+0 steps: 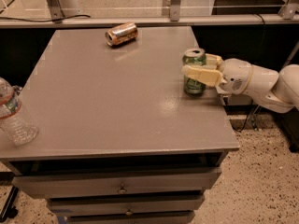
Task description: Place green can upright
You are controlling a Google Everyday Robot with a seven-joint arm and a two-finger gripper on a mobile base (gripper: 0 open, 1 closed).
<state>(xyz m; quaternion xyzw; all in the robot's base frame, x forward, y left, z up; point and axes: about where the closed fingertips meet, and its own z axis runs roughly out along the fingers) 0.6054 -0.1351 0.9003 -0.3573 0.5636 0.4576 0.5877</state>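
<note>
The green can (193,84) stands upright on the grey table (117,97) near its right edge, silver top showing. My gripper (197,67) reaches in from the right on a white arm (261,83). Its cream fingers (202,74) are opening around the can's upper half, one in front and one behind. The can's bottom appears to rest on the tabletop.
An orange-copper can (121,33) lies on its side at the table's back. A clear plastic bottle (13,115) stands at the front left edge. The table has drawers (121,188) below. A rail (140,20) runs behind the table.
</note>
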